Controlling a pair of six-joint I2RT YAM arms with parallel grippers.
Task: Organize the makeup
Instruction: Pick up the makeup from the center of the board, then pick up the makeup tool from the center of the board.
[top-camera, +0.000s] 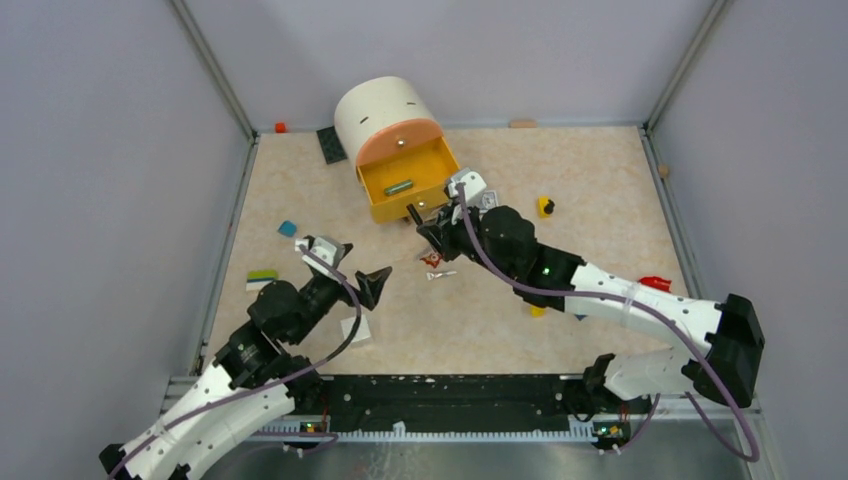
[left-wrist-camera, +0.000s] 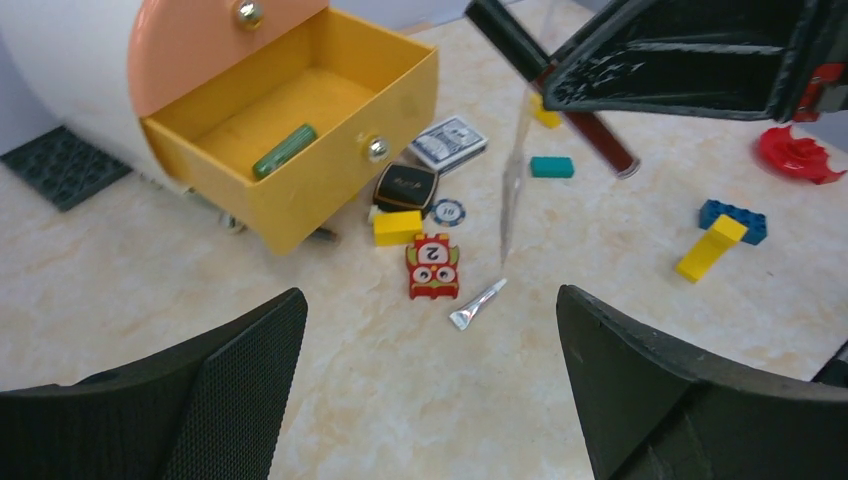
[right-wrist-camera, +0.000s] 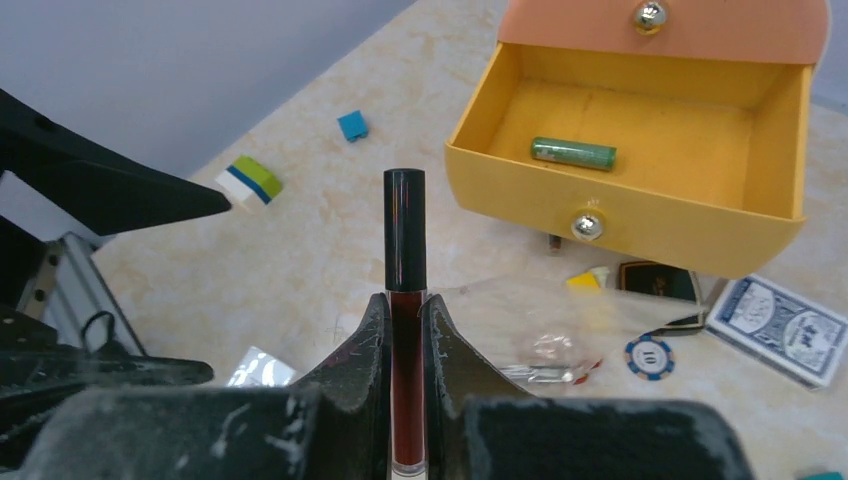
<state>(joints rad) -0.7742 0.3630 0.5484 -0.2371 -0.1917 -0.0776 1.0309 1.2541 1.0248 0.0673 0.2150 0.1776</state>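
My right gripper (right-wrist-camera: 405, 300) is shut on a dark-red tube with a black cap (right-wrist-camera: 405, 225), which stands upright between the fingers, in front of the open yellow drawer (right-wrist-camera: 475, 185). A green tube (right-wrist-camera: 572, 152) lies inside that drawer. A clear pouch (right-wrist-camera: 540, 335) shows blurred just right of the fingers; I cannot tell whether it rests on the table. The black square compact (left-wrist-camera: 405, 186) lies under the drawer front, and a small silver tube (left-wrist-camera: 478, 304) lies on the table. My left gripper (left-wrist-camera: 430, 295) hovers open and holds nothing, near the silver tube.
The drawer belongs to a white round cabinet (top-camera: 380, 115). A card deck (left-wrist-camera: 448, 143), poker chip (left-wrist-camera: 449, 211), red owl card (left-wrist-camera: 432, 265), yellow block (left-wrist-camera: 397, 227), teal block (left-wrist-camera: 551, 167) and blue-and-yellow blocks (left-wrist-camera: 730, 230) lie scattered. A foil packet (top-camera: 355, 328) lies near the left arm.
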